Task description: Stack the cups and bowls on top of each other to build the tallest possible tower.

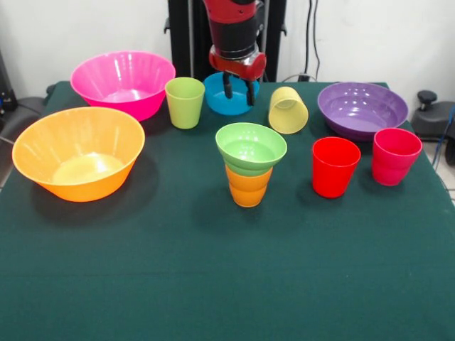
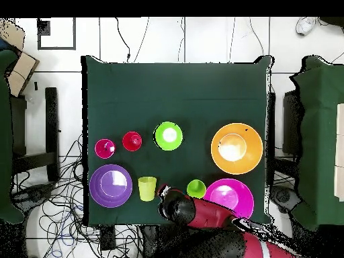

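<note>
Nearest, mid-table: small light green bowl [image 1: 251,147] seated on orange ribbed cup [image 1: 248,186]. Behind, gripper [image 1: 238,91] with fingers parted, straddling near rim of small blue bowl [image 1: 222,94]. Best to pinch rim squarely, lift straight, then lower centred onto green bowl.

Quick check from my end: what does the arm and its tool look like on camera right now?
The arm is glossy red with a black band above a red wrist collar. The tool has two short dark fingers. From overhead, the same red and black segments show.
</note>
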